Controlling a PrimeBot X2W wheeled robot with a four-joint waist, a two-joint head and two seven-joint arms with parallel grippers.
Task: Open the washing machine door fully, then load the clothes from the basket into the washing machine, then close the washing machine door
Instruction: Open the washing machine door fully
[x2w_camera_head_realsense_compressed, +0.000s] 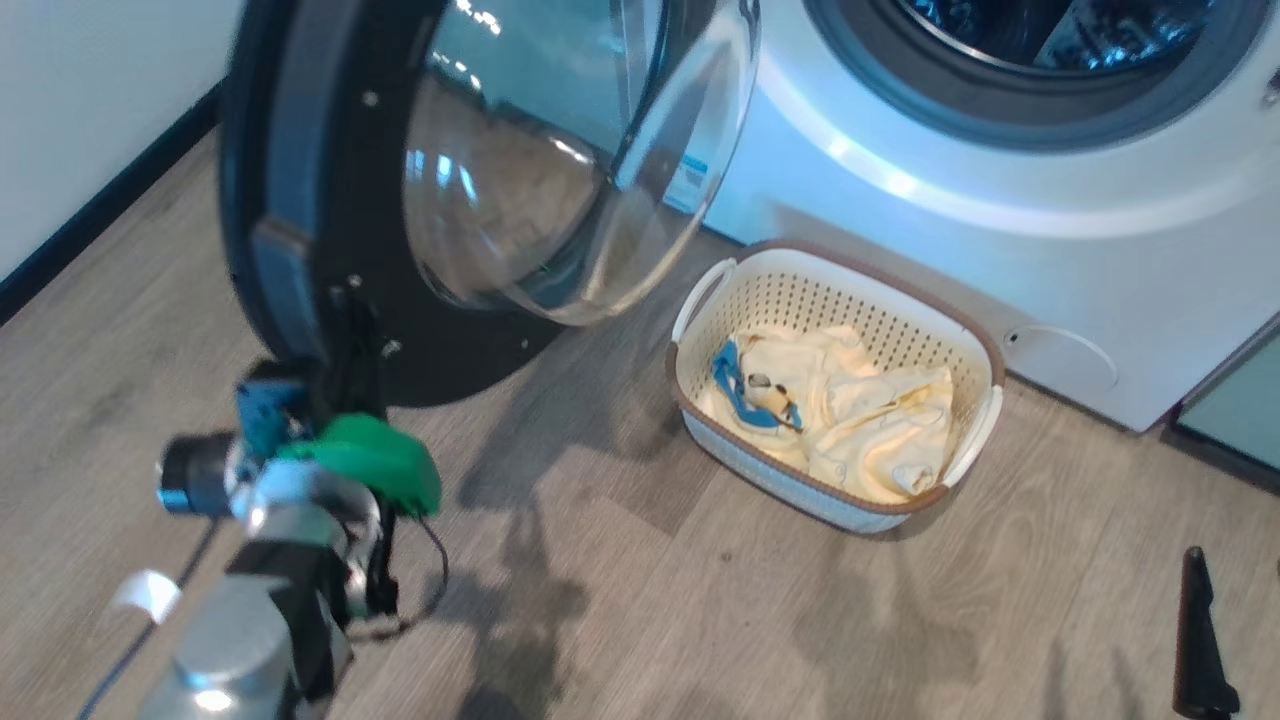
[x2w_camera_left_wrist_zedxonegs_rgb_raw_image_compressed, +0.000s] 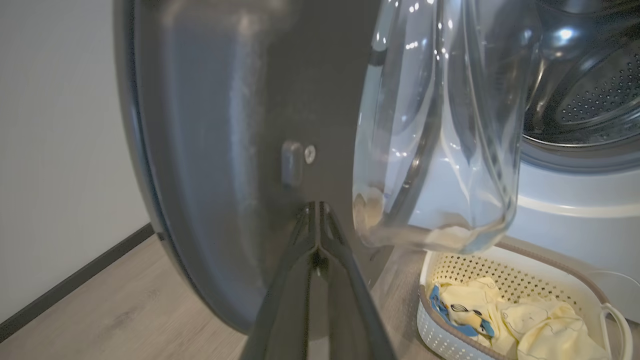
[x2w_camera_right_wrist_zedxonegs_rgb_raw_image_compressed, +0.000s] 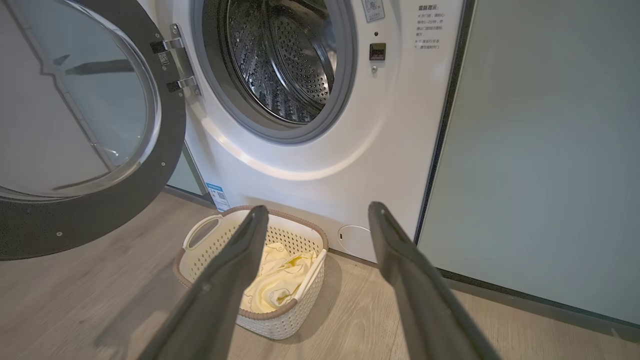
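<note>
With our left gripper (x2w_camera_left_wrist_zedxonegs_rgb_raw_image_compressed: 318, 205) pinched shut, tips against the swung-open washing machine door (x2w_camera_left_wrist_zedxonegs_rgb_raw_image_compressed: 225, 150) on the left, our wide-spread right gripper (x2w_camera_right_wrist_zedxonegs_rgb_raw_image_compressed: 317, 210) is nearer the clothes (x2w_camera_right_wrist_zedxonegs_rgb_raw_image_compressed: 277, 282), which lie ahead in the basket (x2w_camera_right_wrist_zedxonegs_rgb_raw_image_compressed: 280, 325) before the washing machine (x2w_camera_right_wrist_zedxonegs_rgb_raw_image_compressed: 300, 165).

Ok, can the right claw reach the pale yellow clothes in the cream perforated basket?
Probably yes: the open right claw points toward the basket, and the clothes lie uncovered with nothing between.
</note>
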